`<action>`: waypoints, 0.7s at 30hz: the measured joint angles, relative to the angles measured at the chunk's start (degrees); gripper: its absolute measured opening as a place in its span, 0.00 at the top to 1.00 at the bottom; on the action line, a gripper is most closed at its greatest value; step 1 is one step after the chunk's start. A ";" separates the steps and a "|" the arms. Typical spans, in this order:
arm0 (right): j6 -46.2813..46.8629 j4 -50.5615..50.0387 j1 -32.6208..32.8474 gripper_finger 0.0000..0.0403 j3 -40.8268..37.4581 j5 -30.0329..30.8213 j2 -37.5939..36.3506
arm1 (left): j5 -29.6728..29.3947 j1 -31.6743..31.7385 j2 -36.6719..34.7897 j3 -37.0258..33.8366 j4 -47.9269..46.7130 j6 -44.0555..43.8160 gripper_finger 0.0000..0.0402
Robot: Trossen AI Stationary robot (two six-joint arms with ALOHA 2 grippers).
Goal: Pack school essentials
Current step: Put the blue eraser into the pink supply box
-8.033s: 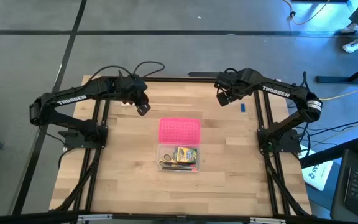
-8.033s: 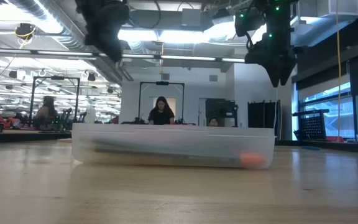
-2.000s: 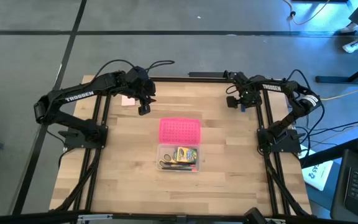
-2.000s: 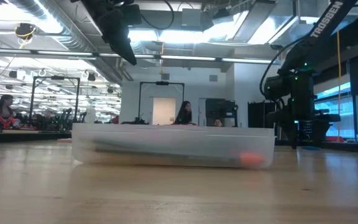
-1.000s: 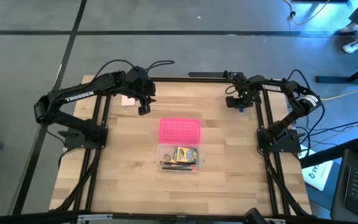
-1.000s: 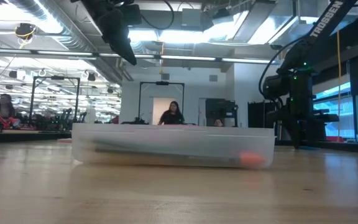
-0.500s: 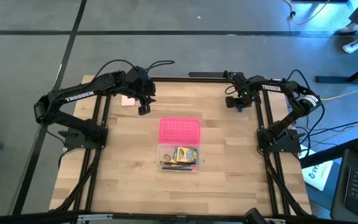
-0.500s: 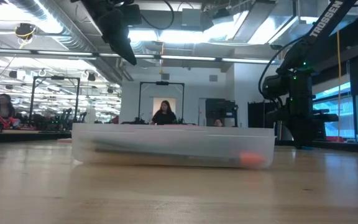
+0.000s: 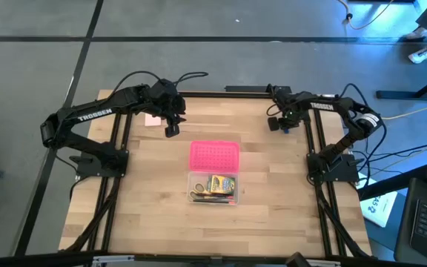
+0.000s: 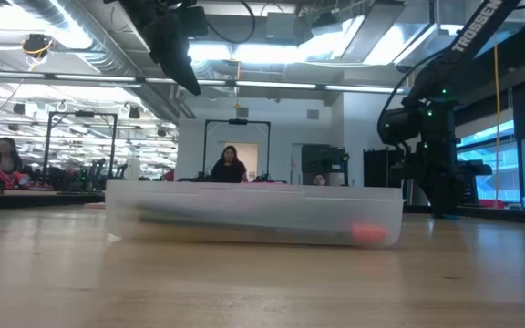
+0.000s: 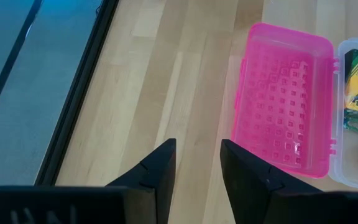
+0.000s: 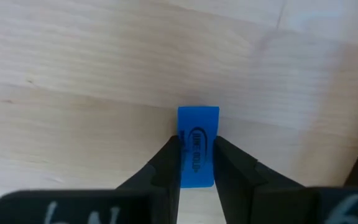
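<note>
My right gripper [image 12: 197,163] is at the table's far right [image 9: 282,124], shut on the tiny blue piece [image 12: 197,134]. My left gripper [image 11: 197,165] hangs open and empty above the table's far left [image 9: 171,130], left of the case's open pink lid [image 9: 214,156]. The clear case base [image 9: 213,188] holds the yellow-green crayon box [image 9: 222,183], the yellow-handled scissors [image 9: 197,196] and pencils. The pale pink pad [image 9: 153,119] lies flat on the table left of my left gripper. My right gripper pinches the blue piece by its two long sides [image 12: 183,144] between its two fingers, coming from above and pointing down. The piece's far end [image 12: 198,113] sticks out past the fingertips. The piece still rests on the table.
The open case lies in the middle of the wooden table [image 9: 147,200], and it fills the foreground of the low view [image 10: 253,214]. Black frame rails run along the table's far edge [image 9: 221,93]. People show in the room beyond.
My right gripper has come down to the table at the far right corner. My left arm has kept still.
</note>
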 joint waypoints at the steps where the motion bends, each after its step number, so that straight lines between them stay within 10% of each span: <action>1: 0.00 0.00 0.45 0.80 0.00 0.41 -0.01 | 0.00 0.01 0.00 0.00 0.01 0.00 0.70; 21: -1.79 -1.42 13.38 0.80 7.04 -0.23 -3.74 | 0.01 0.00 0.00 0.02 -0.01 -0.07 0.70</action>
